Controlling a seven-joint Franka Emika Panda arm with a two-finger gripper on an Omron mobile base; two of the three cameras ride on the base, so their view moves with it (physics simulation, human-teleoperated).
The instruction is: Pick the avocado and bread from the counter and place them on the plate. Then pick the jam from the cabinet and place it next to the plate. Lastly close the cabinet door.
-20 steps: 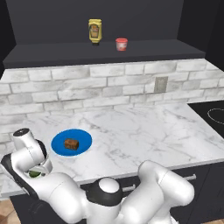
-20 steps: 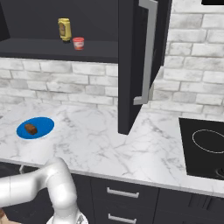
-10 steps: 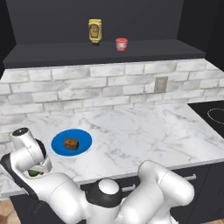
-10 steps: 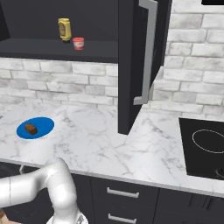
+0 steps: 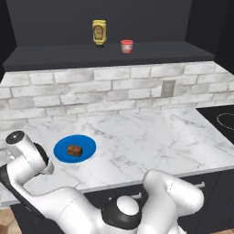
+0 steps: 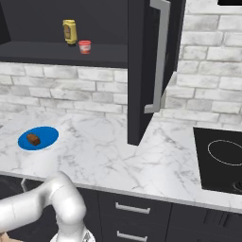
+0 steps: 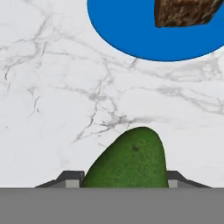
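In the hand view the dark green avocado [image 7: 129, 159] is held above the white marble counter [image 7: 52, 87], with my gripper [image 7: 124, 179] shut on it and a finger tip pressed against each side. Just beyond it is the blue plate [image 7: 131, 30] with the brown bread [image 7: 186, 12] on it. From the base, the plate [image 5: 87, 146] and the bread [image 5: 74, 150] sit at the counter's front left, with my hand low beside them. The red jam [image 5: 127, 46] stands on the cabinet shelf. The cabinet door [image 6: 142, 71] hangs open.
A taller yellow bottle [image 5: 99, 32] stands left of the jam on the shelf. The open door's metal handle [image 6: 158, 56] juts out over the counter [image 6: 108, 156]. A black cooktop [image 6: 222, 158] lies at the right end. A brick wall backs the counter.
The arm has lifted the avocado off the counter at the front left. The plate, the bread and the jam are where they were.
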